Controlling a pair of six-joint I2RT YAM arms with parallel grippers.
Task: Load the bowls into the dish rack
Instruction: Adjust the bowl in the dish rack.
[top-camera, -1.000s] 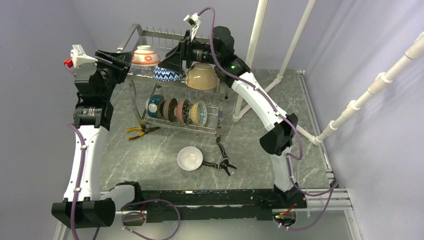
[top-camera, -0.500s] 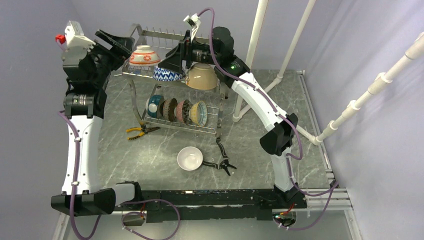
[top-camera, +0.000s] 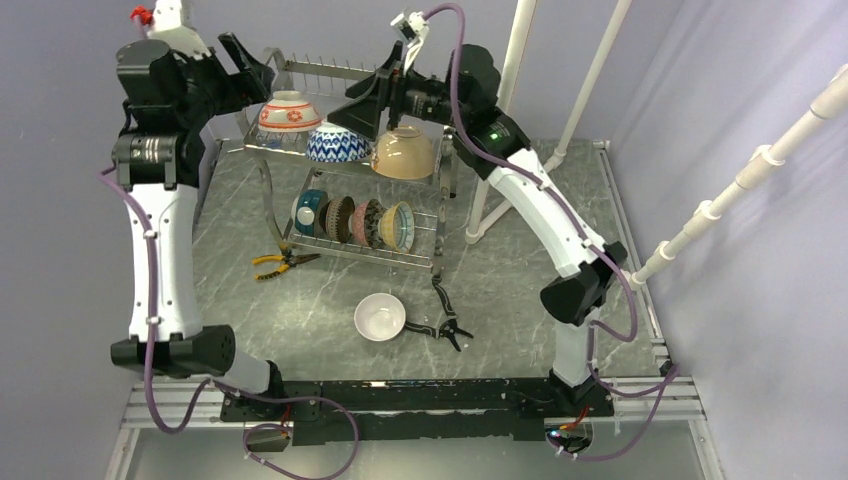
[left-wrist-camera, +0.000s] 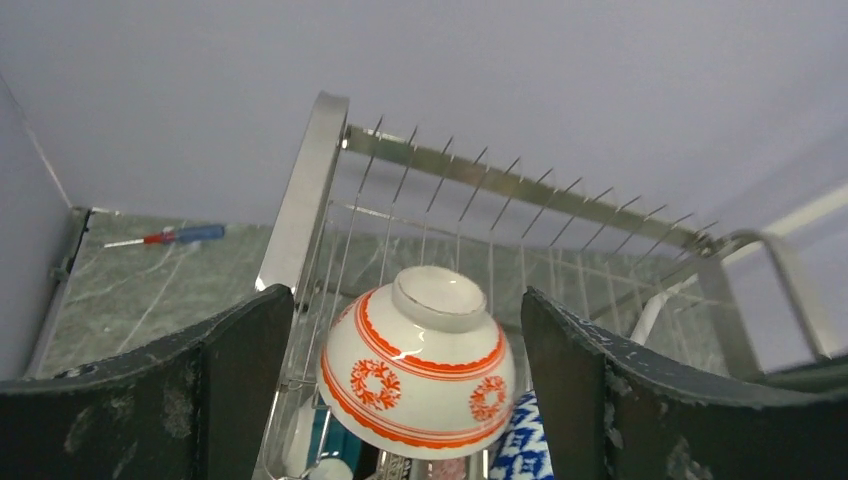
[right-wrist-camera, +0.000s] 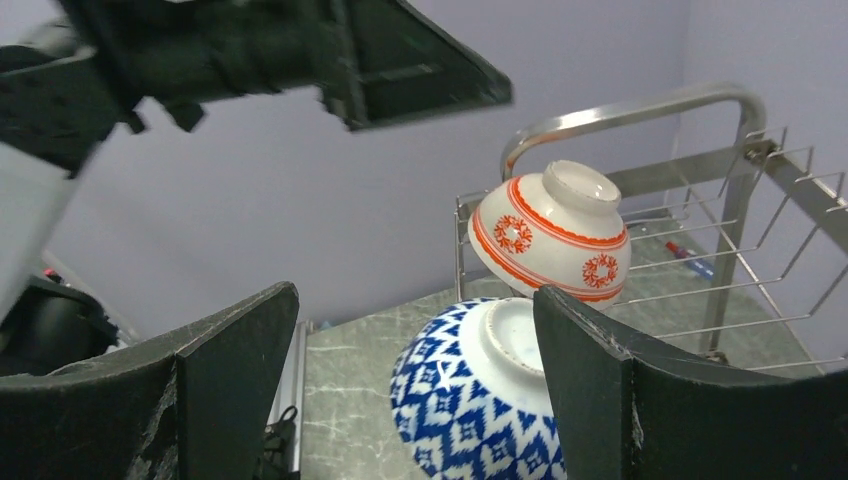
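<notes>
Bowls (top-camera: 355, 220) stand in both tiers of the dish rack (top-camera: 310, 68) in the top view. One plain white bowl (top-camera: 380, 317) sits upright on the table (top-camera: 300, 310) in front of it, well apart from the left gripper (top-camera: 250, 72) and the right gripper (top-camera: 362, 108), which looks slightly nearer.

Left wrist view: the left gripper (left-wrist-camera: 407, 300) has its jaws wide and empty, and the inverted red-patterned bowl (left-wrist-camera: 420, 375) on the upper tier shows between them.

Right wrist view: the right gripper (right-wrist-camera: 415, 295) is wide and empty above the inverted blue zigzag bowl (right-wrist-camera: 470, 400).
</notes>
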